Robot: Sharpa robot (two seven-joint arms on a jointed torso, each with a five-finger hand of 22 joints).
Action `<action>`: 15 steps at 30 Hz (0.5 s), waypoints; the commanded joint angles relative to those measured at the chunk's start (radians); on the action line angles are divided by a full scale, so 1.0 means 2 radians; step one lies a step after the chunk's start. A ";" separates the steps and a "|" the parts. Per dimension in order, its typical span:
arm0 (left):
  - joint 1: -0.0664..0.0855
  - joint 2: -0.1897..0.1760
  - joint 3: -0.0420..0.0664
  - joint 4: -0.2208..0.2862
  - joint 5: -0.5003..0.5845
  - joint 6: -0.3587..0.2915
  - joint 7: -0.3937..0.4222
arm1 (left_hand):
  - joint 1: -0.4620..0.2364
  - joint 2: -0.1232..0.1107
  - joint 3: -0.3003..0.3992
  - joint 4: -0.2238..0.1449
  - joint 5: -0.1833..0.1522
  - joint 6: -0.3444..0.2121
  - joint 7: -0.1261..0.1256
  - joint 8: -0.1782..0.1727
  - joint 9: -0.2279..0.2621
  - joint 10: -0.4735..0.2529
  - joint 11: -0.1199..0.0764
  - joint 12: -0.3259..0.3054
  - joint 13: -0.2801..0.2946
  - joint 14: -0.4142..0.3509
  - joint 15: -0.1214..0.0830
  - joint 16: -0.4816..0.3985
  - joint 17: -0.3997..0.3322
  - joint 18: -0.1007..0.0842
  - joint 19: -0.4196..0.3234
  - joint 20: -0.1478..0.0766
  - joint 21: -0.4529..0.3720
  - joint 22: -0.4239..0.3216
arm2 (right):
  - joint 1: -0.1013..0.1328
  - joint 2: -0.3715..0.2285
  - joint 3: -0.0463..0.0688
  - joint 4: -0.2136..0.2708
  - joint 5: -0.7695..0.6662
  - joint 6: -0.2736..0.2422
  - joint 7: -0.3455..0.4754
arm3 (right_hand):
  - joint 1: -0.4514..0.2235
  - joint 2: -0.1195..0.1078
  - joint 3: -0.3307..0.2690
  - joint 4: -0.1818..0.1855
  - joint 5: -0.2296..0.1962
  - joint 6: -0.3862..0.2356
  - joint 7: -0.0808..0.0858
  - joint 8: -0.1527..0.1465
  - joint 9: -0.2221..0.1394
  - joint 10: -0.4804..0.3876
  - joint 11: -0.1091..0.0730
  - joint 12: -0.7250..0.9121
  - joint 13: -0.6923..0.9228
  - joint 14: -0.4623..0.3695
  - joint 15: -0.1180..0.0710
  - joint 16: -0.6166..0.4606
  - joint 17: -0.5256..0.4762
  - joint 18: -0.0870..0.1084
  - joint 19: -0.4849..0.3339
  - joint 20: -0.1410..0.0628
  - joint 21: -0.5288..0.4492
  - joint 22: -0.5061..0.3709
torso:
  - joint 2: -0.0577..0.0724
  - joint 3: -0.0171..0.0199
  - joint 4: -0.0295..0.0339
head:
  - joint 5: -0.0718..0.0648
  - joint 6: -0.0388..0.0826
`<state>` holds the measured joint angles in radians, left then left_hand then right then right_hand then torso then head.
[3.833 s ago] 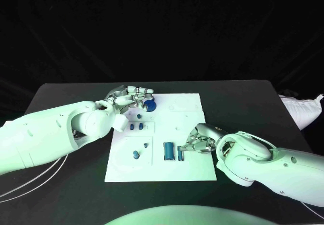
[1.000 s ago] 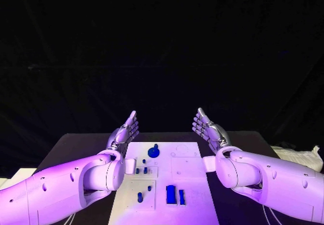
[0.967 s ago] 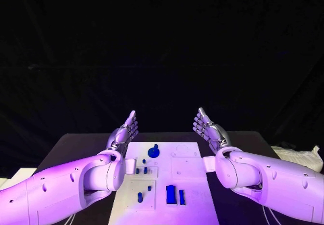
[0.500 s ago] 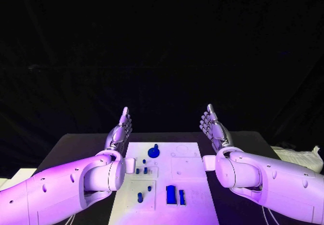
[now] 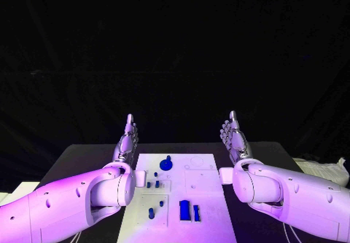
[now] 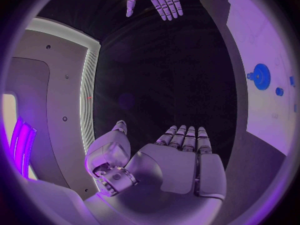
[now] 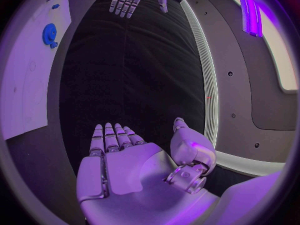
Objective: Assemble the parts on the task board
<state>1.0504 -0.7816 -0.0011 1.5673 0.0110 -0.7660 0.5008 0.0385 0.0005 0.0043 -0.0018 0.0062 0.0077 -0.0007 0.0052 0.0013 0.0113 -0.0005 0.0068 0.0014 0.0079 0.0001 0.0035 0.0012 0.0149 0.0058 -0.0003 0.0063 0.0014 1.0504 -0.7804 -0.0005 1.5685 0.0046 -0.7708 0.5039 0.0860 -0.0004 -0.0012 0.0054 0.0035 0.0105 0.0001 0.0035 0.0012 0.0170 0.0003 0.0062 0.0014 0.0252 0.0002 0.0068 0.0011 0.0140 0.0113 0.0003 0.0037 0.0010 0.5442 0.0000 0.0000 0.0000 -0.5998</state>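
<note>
Both hands are raised flat above the task board point(image 5: 201, 179), fingers straight, holding nothing: left hand point(image 5: 126, 140) at ten o'clock, right hand point(image 5: 234, 138) at two o'clock.

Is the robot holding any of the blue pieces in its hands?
No. The left hand and right hand are both raised, flat and empty. The blue parts sit on the task board.

Blue parts point(image 5: 188, 209) on white task board point(image 5: 204, 188)
</note>
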 commanded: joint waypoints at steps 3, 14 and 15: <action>0.000 0.001 0.001 0.001 -0.006 -0.002 0.010 | -0.019 0.000 -0.002 0.001 -0.003 -0.004 0.000 -0.003 -0.001 -0.006 0.000 -0.003 -0.001 -0.004 0.000 -0.002 -0.001 -0.007 -0.003 0.000 -0.003 -0.001 | 0.000 0.000 0.000 0.001 -0.002 0.000 0.008 | -0.043 0.000 0.001 -0.003 -0.002 -0.005 0.000 -0.002 -0.001 -0.009 0.000 -0.003 -0.001 -0.013 0.000 -0.003 -0.001 -0.007 -0.006 0.000 -0.002 0.000 | 0.000 0.0000 0.0000 | 0.000 0.000; 0.000 0.001 0.001 0.001 -0.006 -0.002 0.010 | -0.019 0.000 -0.002 0.001 -0.003 -0.004 0.000 -0.003 -0.001 -0.006 0.000 -0.003 -0.001 -0.004 0.000 -0.002 -0.001 -0.007 -0.003 0.000 -0.003 -0.001 | 0.000 0.000 0.000 0.001 -0.002 0.000 0.008 | -0.043 0.000 0.001 -0.003 -0.002 -0.005 0.000 -0.002 -0.001 -0.009 0.000 -0.003 -0.001 -0.013 0.000 -0.003 -0.001 -0.007 -0.006 0.000 -0.002 0.000 | 0.000 0.0000 0.0000 | 0.000 0.000; 0.000 0.001 0.001 0.001 -0.006 -0.002 0.010 | -0.019 0.000 -0.002 0.001 -0.003 -0.004 0.000 -0.003 -0.001 -0.006 0.000 -0.003 -0.001 -0.004 0.000 -0.002 -0.001 -0.007 -0.003 0.000 -0.003 -0.001 | 0.000 0.000 0.000 0.001 -0.002 0.000 0.008 | -0.043 0.000 0.001 -0.003 -0.002 -0.005 0.000 -0.002 -0.001 -0.009 0.000 -0.003 -0.001 -0.013 0.000 -0.003 -0.001 -0.007 -0.006 0.000 -0.002 0.000 | 0.000 0.0000 0.0000 | 0.000 0.000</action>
<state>1.0504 -0.7816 -0.0011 1.5673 0.0110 -0.7675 0.5020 0.0077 0.0000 0.0044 -0.0017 0.0062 0.0052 -0.0003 0.0052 0.0014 0.0054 -0.0001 0.0068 0.0017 0.0056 0.0003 0.0035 0.0013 0.0150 0.0037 0.0003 0.0063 0.0009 1.0504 -0.7804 -0.0005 1.5684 0.0063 -0.7727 0.5056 0.0055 -0.0003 -0.0012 0.0054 0.0035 0.0036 -0.0003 0.0035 0.0016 0.0049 -0.0005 0.0062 0.0017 0.0052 -0.0002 0.0068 0.0014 0.0140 0.0047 0.0002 0.0037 0.0011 0.5442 0.0000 0.0000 0.0000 -0.5998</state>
